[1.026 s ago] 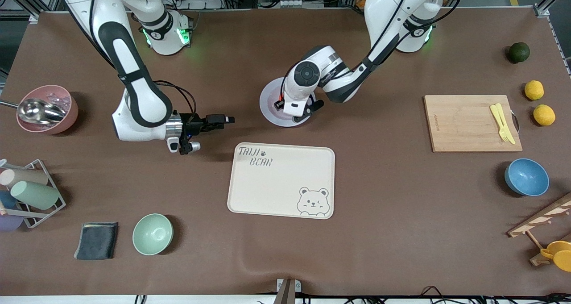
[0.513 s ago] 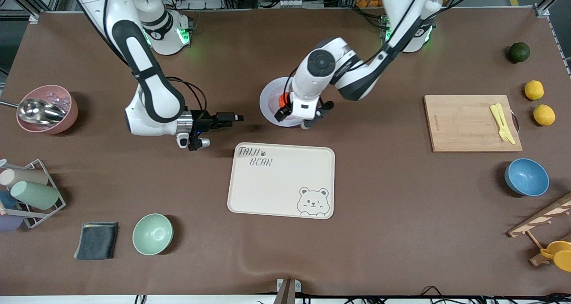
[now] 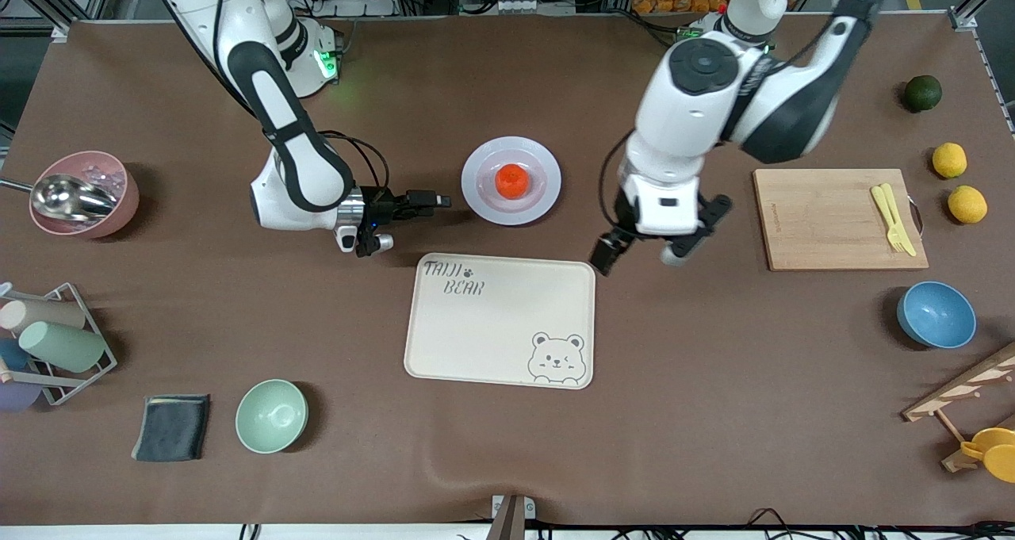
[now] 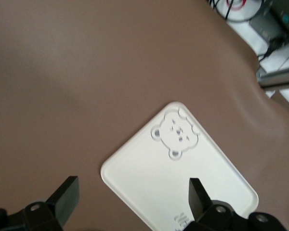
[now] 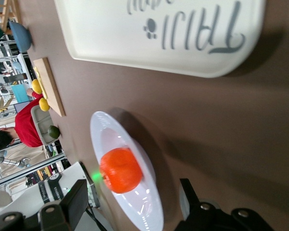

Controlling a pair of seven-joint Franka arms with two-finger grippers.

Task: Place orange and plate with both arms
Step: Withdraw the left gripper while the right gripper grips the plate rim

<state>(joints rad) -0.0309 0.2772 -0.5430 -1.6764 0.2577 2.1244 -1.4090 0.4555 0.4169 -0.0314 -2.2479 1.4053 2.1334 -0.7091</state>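
The orange [image 3: 512,181] lies in the sunken centre of the pale plate [image 3: 476,185], which sits on the table farther from the front camera than the bear tray. My right gripper [image 3: 428,202] is low and level beside the plate, toward the right arm's end. It is open and empty, with its tips just short of the rim. The right wrist view shows the orange [image 5: 120,170] and the plate [image 5: 98,132] ahead of the open right gripper [image 5: 132,204]. My left gripper [image 3: 639,254] is open and empty, up over the table by the tray's corner. It also shows in the left wrist view [image 4: 132,195].
The cream bear tray [image 3: 499,320] lies mid-table and shows in the left wrist view [image 4: 192,168]. A cutting board [image 3: 825,223] with a yellow fork, two lemons [image 3: 949,160], a dark green fruit [image 3: 922,93] and a blue bowl [image 3: 936,315] are toward the left arm's end. A pink bowl [image 3: 83,195], a cup rack and a mint bowl [image 3: 271,415] are toward the right arm's end.
My left gripper has let go of the orange in the plate, risen and swung toward the left arm's end. My right gripper has moved closer to the plate.
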